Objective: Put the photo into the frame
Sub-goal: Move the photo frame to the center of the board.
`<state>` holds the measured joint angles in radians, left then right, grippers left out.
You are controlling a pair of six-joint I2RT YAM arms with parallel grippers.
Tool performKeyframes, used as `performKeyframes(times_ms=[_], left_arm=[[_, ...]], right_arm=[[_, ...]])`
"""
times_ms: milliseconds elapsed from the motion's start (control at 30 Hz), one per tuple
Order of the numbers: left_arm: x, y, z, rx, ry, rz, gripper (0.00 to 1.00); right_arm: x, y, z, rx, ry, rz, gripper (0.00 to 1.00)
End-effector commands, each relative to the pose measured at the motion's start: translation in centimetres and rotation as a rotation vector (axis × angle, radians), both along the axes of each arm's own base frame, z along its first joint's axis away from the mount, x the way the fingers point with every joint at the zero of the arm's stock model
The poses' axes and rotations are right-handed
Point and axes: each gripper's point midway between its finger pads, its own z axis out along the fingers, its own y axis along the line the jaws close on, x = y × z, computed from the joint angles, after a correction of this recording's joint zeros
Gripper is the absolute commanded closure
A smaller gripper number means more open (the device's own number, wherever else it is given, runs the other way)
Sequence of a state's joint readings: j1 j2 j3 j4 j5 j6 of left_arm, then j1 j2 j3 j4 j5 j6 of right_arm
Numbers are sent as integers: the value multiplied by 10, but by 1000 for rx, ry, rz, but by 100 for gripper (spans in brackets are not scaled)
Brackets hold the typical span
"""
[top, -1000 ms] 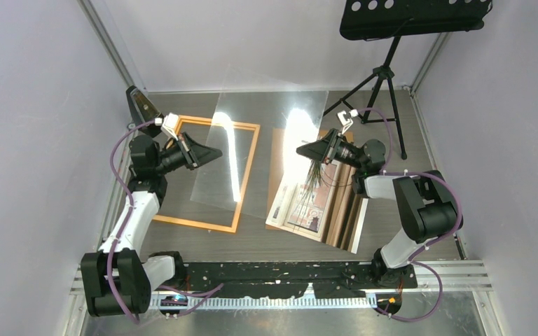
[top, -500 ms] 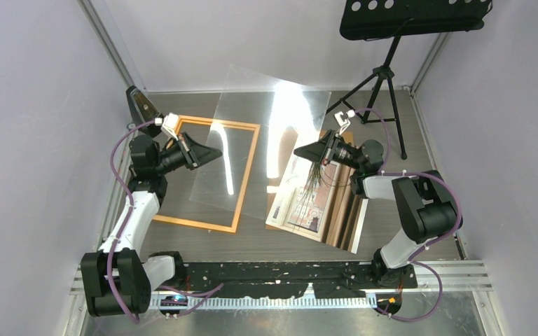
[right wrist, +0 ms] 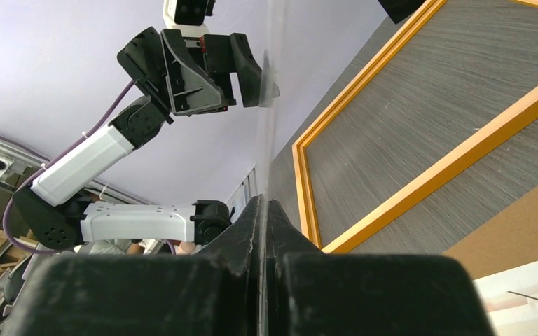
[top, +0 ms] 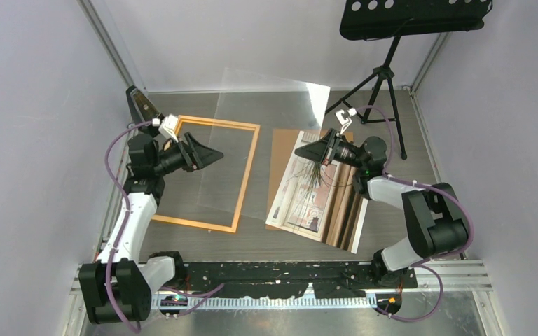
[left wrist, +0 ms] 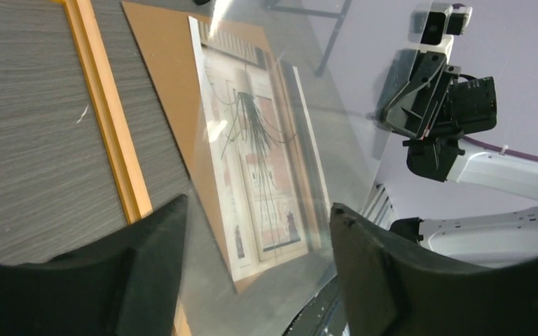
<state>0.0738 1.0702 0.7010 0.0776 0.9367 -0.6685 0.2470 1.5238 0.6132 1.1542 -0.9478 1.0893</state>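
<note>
photo (top: 305,203) face up, long axis near-to-far; frame (top: 192,223) likewise

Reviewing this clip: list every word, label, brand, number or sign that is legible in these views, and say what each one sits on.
No text can be read in any view.
photo: small dark marks near one end, too blurred to tell whether they are lettering.
frame: no markings seen.
clear sheet: no markings seen.
music stand: no markings seen.

Brown backing board (top: 281,168) mostly hidden under paper window-and-plant photo (top: 308,203). Orange wooden frame (top: 196,224): side toward left edge of counter (top: 252,243) partly behind left arm (top: 136,210).
</note>
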Motion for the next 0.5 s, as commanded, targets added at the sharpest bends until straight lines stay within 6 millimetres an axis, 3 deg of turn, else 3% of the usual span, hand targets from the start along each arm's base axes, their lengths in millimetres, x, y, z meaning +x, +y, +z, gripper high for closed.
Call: performKeyframes(times_ms=[0,200,467], left_arm=[[1,13,17,111,-77,51,24],[1,36,16,210,-59,142,11],[-1,84,7,389,-28,295,8]], right_arm=[[-3,0,26,2,-100,-19,94],[-3,3,29,3,-80,-29,94],[5,17,34,10,-42,-42,94]])
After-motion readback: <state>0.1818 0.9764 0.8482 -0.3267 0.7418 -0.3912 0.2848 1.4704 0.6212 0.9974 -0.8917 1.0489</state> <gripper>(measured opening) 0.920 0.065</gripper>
